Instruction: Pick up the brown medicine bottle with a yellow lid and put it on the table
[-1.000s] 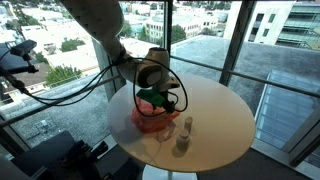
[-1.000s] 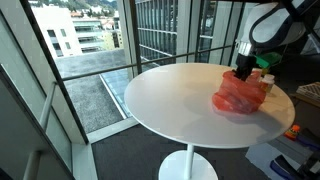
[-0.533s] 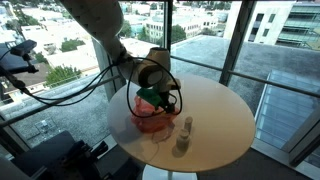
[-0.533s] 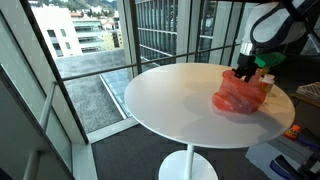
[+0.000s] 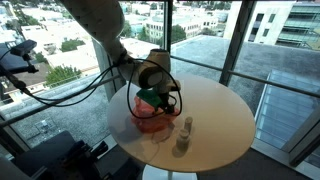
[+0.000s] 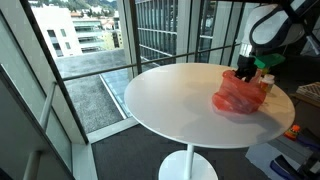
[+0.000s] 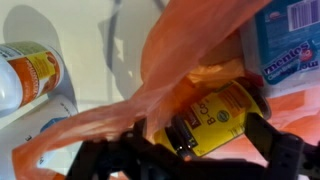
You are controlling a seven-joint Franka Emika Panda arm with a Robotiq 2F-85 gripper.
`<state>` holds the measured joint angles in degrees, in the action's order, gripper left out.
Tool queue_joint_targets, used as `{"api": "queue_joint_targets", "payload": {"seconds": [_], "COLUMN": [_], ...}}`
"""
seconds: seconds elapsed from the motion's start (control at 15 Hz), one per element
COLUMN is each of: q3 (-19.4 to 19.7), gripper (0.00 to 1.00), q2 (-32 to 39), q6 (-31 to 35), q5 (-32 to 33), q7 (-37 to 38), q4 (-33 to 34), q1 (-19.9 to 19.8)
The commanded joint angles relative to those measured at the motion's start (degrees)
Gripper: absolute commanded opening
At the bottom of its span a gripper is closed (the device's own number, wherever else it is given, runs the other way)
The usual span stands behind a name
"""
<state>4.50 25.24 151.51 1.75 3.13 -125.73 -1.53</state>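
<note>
In the wrist view the brown medicine bottle (image 7: 218,117), with a yellow label, lies on its side inside a red-orange plastic bag (image 7: 180,50). Its lid end is hard to make out. My gripper (image 7: 200,142) is open, one dark finger on each side of the bottle, not pressed against it. In both exterior views the gripper (image 5: 150,96) (image 6: 243,74) reaches down into the bag (image 5: 150,121) (image 6: 238,97), which rests on the round cream-white table (image 5: 222,112) (image 6: 170,100). The bottle is hidden there by the bag and the gripper.
Two slim pale bottles (image 5: 184,135) stand near the table's edge beside the bag. An orange-and-white bottle (image 7: 25,75) stands outside the bag, and a blue-white Mentos container (image 7: 290,40) sits inside it. Window glass and railings surround the table.
</note>
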Motion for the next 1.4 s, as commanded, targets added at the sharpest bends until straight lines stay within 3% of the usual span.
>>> {"api": "queue_joint_targets", "payload": {"seconds": [0.0, 0.53, 1.33], "q3": [-0.17, -0.18, 4.05], "gripper": [1.00, 1.00, 1.00], "q2": [1.17, 1.01, 2.67], "q6": [-1.20, -1.45, -2.75], "q5": [-0.14, -1.87, -1.80], "q7": [0.40, 3.34, 18.79], "q4": [1.65, 1.82, 4.47], "q1": [0.00, 0.67, 3.43]}}
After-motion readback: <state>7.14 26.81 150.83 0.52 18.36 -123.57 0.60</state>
